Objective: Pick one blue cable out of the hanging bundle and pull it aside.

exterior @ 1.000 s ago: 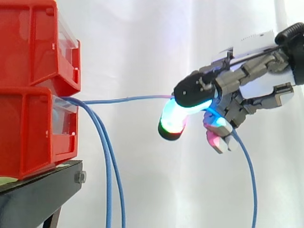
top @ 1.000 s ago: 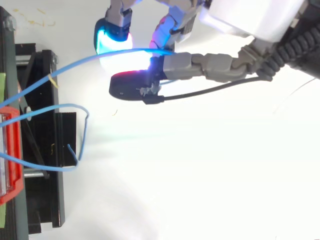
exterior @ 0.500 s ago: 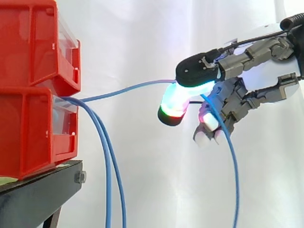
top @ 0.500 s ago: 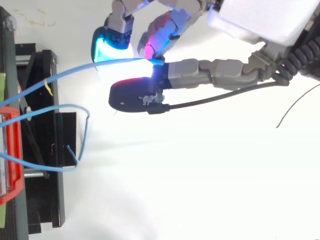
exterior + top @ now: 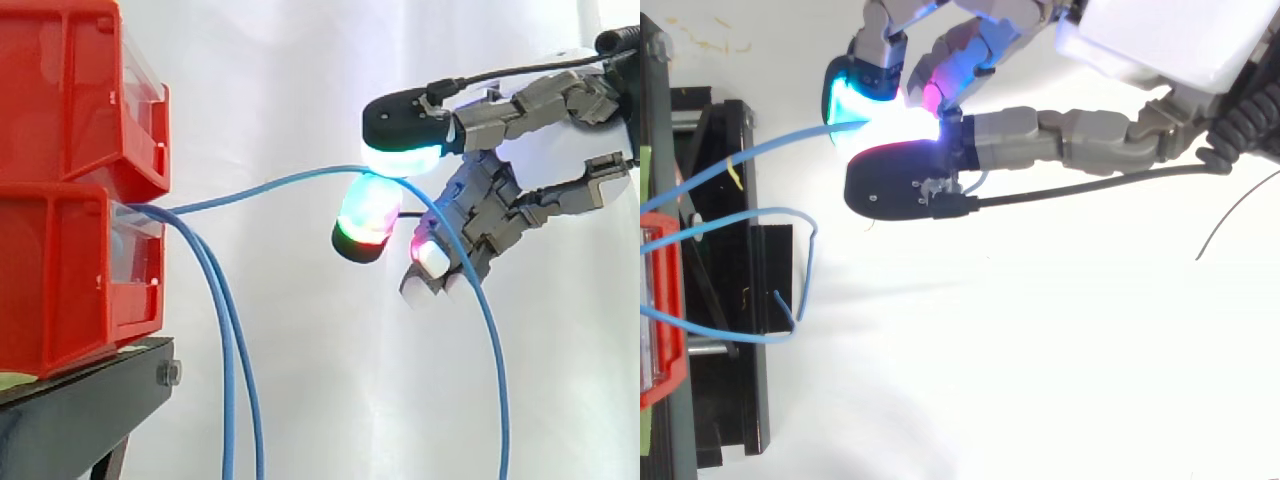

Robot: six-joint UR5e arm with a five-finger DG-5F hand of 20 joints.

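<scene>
Several blue cables come out of the lower red bin [image 5: 70,290]. Two of them [image 5: 228,380] hang straight down beside the stand. A third blue cable [image 5: 270,186] arches right to my hand [image 5: 500,190], then drops in a long curve below it. It passes between an upper fingertip [image 5: 400,150] glowing cyan-green and a lower fingertip [image 5: 366,220] glowing green and red, which stand close on either side of it. The other fingers curl downward behind the cable. From above, the cable [image 5: 760,150] runs in under the black-backed finger [image 5: 900,185].
The red bins [image 5: 70,90] are stacked on a black stand [image 5: 80,410] at the left; from above the stand [image 5: 730,300] has loops of blue cable [image 5: 790,215] lying across it. A white curtain hangs behind.
The upper finger has lifted a little off the lower pad. The held cable has gone from nearly straight to a slack arch, and its hanging end has swung left.
</scene>
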